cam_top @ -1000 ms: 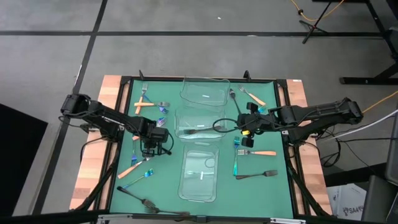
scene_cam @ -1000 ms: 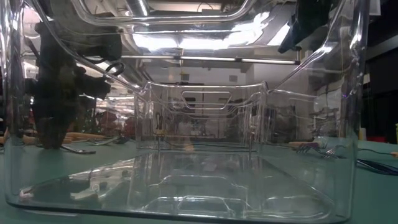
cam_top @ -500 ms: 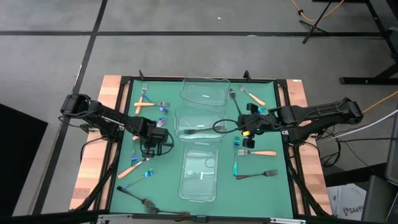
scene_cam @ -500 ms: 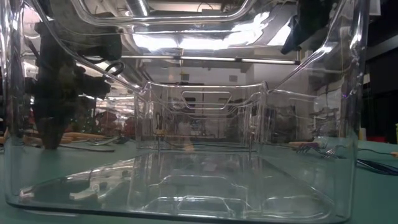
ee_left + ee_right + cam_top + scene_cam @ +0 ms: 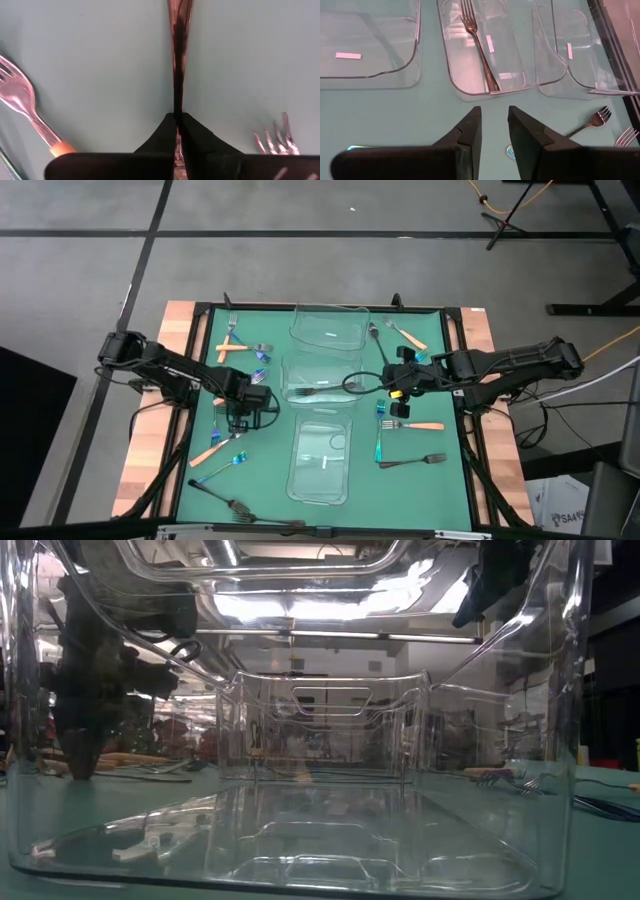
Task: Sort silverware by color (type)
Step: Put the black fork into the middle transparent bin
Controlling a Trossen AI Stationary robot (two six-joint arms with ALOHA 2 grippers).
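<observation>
The silverware lies scattered on the green mat (image 5: 270,480): forks with orange handles (image 5: 232,346), blue-teal ones (image 5: 380,444) and dark ones (image 5: 410,462). Three clear containers stand in a row down the middle; the middle one (image 5: 318,377) holds a dark fork (image 5: 479,45). My left gripper (image 5: 243,418) points straight down at the mat, left of the containers, shut on a dark fork (image 5: 179,55). My right gripper (image 5: 392,387) hangs above the mat, right of the middle container, open (image 5: 495,112) with nothing between its fingers. My left gripper pinches the dark fork's thin shaft (image 5: 177,107) between its two fingertips, one on each long edge. The fingers come from above, pointing down. The fork lies flat on the mat and runs straight out from between the fingers; its other end is hidden under them.
An orange-handled fork (image 5: 25,107) and another fork's tines (image 5: 275,142) lie close on either side of the left gripper. The far container (image 5: 328,328) and the near container (image 5: 322,460) hold no forks. A black frame (image 5: 200,308) rims the mat.
My left gripper has shut on the dark fork without leaving its place; the fork still lies on the mat.
</observation>
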